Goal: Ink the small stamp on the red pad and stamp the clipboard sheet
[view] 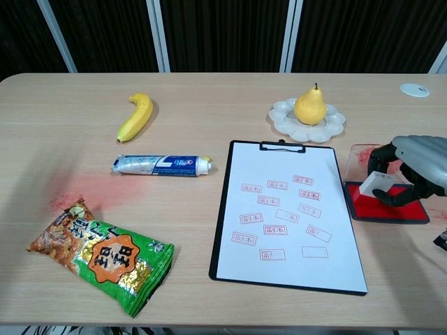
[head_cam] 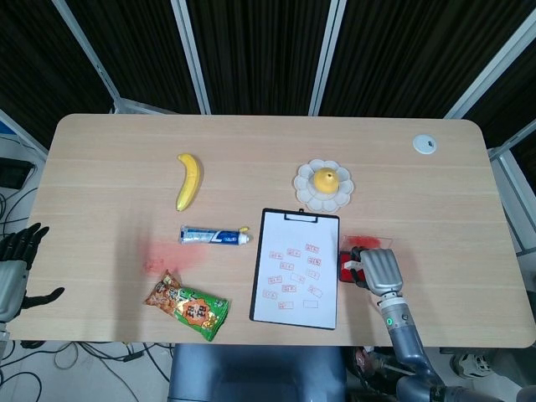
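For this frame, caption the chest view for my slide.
Right hand holds stamp over red pad, beside the stamped clipboard.

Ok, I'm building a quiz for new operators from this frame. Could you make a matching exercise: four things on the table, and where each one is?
Things:
1. pear
2. small stamp
3. toothpaste tube
4. snack bag

Places:
A. held in the right hand over the red pad
B. near the front edge, left of the clipboard
C. on the white plate
D. between the banana and the snack bag

Pairs: 1-C, 2-A, 3-D, 4-B
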Available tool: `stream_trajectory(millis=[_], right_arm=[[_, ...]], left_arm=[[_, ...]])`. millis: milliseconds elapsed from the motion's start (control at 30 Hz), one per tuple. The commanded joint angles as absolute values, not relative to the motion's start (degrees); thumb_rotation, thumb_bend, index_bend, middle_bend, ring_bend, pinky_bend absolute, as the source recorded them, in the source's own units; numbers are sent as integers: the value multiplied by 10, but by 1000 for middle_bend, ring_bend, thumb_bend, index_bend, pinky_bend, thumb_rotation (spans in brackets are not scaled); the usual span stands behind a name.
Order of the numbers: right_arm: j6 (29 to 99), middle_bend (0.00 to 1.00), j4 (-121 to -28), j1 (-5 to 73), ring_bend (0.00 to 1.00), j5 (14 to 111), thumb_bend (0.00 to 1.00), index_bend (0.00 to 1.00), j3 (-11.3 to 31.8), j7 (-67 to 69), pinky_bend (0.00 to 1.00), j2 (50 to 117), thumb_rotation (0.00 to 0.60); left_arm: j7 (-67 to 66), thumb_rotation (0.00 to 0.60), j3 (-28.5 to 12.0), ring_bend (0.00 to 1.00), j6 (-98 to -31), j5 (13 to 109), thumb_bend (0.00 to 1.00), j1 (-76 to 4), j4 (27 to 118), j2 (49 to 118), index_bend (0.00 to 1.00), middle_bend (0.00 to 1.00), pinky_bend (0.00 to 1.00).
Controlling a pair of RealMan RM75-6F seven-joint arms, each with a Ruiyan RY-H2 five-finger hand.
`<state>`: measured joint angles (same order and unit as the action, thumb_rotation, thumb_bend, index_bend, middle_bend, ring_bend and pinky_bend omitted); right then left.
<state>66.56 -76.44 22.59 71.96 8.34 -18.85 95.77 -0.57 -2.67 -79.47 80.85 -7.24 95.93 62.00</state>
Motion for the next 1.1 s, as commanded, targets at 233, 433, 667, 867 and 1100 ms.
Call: stream_trajectory(millis=[233, 433, 667, 867, 1100], right_arm=[[665, 812, -778, 234, 885, 701, 741, 914, 94, -210, 882, 955, 600], [659, 812, -753, 236, 885, 700, 741, 915, 86, -210, 883, 965, 600], [648, 812, -733, 236, 885, 689, 741, 915, 81, -216, 882, 973, 600], [645, 812, -730, 233, 885, 683, 742, 915, 77, -218, 882, 975, 600], [650, 813, -735, 234, 886, 685, 742, 915, 80, -216, 882, 974, 600]], left_arm=[[-3, 600, -27, 0, -793, 808, 22, -73, 959, 619, 0, 0, 0], [-2, 600, -27, 0, -792, 807, 21, -73, 959, 619, 0, 0, 0], [-3, 600, -27, 0, -791, 805, 21, -74, 960, 619, 0, 0, 0], [-4, 600, -28, 0, -791, 804, 22, -74, 961, 619, 0, 0, 0], [-4, 600, -28, 0, -792, 805, 21, -74, 961, 619, 0, 0, 0]])
